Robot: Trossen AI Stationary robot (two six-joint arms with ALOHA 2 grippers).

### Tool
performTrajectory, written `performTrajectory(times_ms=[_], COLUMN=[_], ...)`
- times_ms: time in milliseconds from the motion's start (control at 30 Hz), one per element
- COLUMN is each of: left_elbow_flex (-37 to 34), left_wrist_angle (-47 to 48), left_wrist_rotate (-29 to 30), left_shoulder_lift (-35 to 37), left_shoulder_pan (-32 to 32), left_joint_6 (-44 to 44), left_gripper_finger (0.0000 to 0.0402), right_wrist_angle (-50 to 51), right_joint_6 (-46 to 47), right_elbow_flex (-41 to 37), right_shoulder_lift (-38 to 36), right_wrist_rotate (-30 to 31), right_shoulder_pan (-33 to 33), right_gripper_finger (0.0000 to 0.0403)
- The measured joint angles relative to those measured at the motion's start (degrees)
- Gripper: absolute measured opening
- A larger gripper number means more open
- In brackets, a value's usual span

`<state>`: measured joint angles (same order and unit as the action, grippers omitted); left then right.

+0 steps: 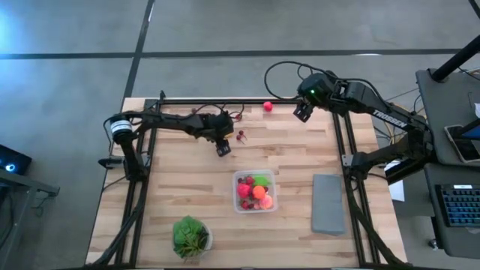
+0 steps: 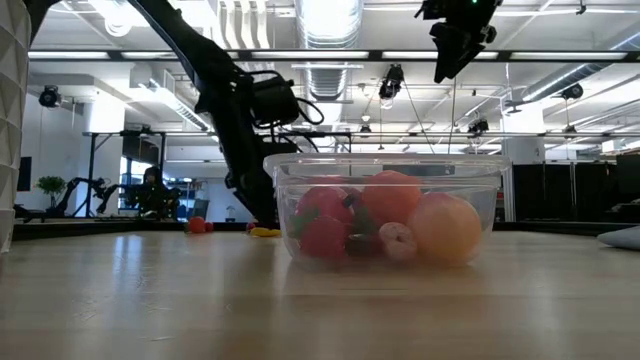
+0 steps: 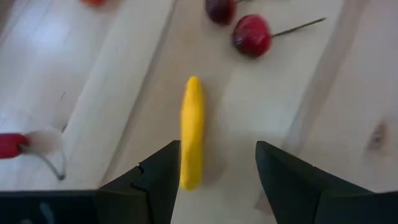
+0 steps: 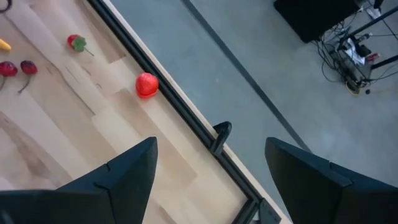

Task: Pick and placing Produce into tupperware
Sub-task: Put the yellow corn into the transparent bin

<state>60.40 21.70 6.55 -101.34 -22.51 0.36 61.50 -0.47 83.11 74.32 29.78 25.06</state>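
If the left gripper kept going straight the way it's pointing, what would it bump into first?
Probably the yellow piece: the left gripper points down at the table with open fingers, the piece just inside one finger. The cherries lie beyond.

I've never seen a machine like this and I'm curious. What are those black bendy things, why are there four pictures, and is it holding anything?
Those are two dark robot arms fixed at a pale wooden table. One picture looks down from above, one looks level across the tabletop, and two come from cameras on the arms' wrists. The left gripper hangs open, low over a small yellow banana-shaped toy, next to two dark red toy cherries. It holds nothing. The right gripper is open and empty, raised near the table's far edge, where a round red toy fruit lies. The clear plastic tupperware already holds red, orange and green toy pieces. A flat grey slab and a leafy green plant sit nearby.
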Motion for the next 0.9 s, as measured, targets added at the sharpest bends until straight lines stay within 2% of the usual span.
performTrajectory(times_ms=[233, 400, 900], left_elbow_flex=[0.07, 0.04, -1.74], left_wrist_angle=[-0.20, -0.23, -2.01], left_wrist_rotate=[-0.71, -8.75, -11.60], left_shoulder_lift=[0.17, 0.17, 0.17], left_shoulder_pan=[-3.13, -5.89, -7.52], left_joint_6=[-0.11, -0.05, 3.39], left_gripper_finger=[0.0192, 0.0192, 0.0192], right_wrist_angle=[-1.78, -3.69, -4.40], right_joint_6=[0.42, -0.44, 1.76], right_elbow_flex=[0.00, 0.00, -0.02], right_shoulder_lift=[0.13, 0.13, 0.13], right_wrist_rotate=[0.00, 0.00, -0.01], right_shoulder_pan=[0.02, 0.25, 1.60], right_gripper_finger=[0.0290, 0.0290, 0.0290])
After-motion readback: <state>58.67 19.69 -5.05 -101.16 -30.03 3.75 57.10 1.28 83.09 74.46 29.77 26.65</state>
